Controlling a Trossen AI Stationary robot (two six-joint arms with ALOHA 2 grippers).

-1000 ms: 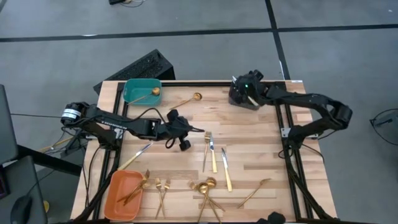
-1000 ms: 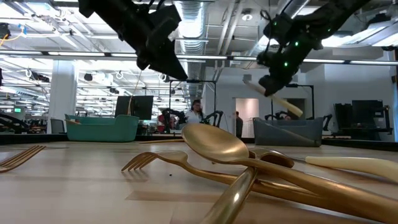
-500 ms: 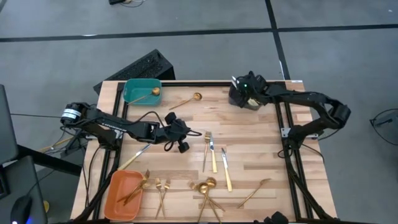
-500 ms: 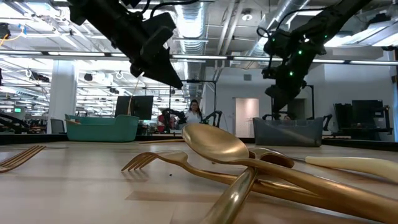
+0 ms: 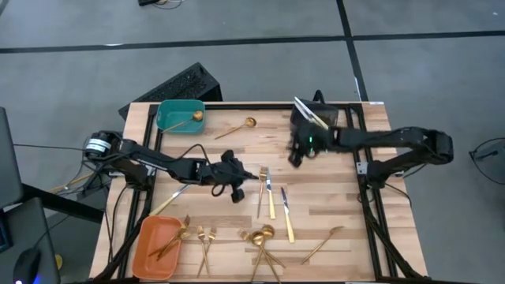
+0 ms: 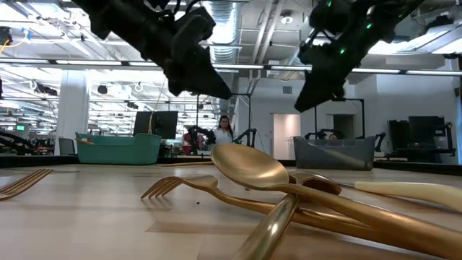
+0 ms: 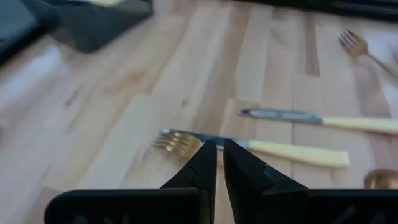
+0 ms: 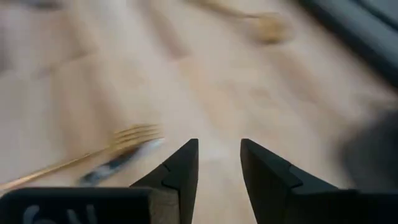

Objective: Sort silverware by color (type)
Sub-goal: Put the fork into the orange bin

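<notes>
High view: left tool (image 5: 251, 177), fingers pressed together, hovers mid-counter beside 1 gold metal fork (image 5: 260, 189) and 1 silver-bladed, pale-handled knife (image 5: 269, 193). Right tool (image 5: 293, 160), slightly spread and empty, hangs nearby. Judged step: approach; next, open and descend.

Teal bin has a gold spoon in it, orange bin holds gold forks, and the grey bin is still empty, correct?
Not quite. The grey bin isn't empty: the high view shows two knives lying in it. The spoon in the teal bin and the forks in the orange bin are right.
</notes>
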